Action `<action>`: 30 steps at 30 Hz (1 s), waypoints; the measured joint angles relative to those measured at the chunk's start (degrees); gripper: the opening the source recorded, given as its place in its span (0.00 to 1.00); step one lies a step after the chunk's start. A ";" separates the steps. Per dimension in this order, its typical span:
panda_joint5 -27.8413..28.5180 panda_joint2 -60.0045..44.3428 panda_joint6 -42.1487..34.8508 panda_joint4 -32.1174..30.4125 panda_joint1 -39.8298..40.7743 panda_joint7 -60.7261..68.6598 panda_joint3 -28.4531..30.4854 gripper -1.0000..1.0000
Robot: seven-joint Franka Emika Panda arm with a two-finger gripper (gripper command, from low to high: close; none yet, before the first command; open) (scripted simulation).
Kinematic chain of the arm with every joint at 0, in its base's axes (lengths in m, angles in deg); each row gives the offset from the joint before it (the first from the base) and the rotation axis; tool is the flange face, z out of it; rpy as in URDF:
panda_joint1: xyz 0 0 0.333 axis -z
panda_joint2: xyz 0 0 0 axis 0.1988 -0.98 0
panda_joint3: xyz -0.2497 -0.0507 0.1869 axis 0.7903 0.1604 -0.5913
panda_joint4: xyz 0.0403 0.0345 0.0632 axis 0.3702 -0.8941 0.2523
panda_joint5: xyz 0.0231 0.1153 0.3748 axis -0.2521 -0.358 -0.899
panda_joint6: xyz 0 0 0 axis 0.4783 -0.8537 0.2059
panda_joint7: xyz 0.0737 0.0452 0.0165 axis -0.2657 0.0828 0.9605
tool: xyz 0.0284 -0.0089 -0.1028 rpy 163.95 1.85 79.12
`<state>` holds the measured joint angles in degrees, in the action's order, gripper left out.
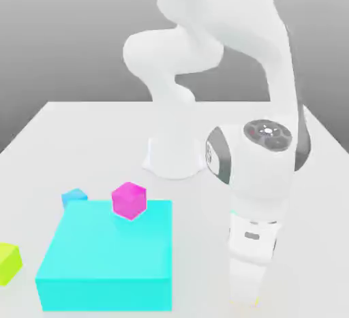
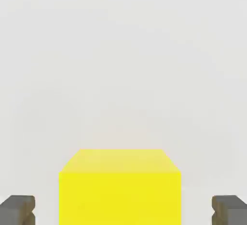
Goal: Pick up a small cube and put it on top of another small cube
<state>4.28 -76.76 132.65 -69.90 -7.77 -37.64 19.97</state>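
We find the gripper [image 2: 123, 212] lowered over the yellow cube [image 2: 119, 190], fingers [image 2: 18, 209] apart on either side, not touching. The cube sits on the table [image 2: 123, 65]; it looks rigid, light and smooth, best pinched on opposite flat faces.

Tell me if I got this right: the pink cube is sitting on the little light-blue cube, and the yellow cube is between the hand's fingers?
Not quite. In the exterior view the pink cube sits on the big cyan block, beside the little light-blue cube. The yellow cube is indeed between the hand's fingers, as the hand view shows.
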 joint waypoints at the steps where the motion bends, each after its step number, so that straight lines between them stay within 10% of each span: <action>1: 0.01 0.00 -0.03 0.00 0.00 -0.01 0.00 0.00; 14: -0.32 17.31 -12.38 -5.20 1.32 -5.63 3.67 0.00; 30: 7.45 50.28 -29.87 -20.41 23.65 -40.25 7.19 0.00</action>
<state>11.72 -26.49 102.78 -90.31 15.88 -77.89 27.16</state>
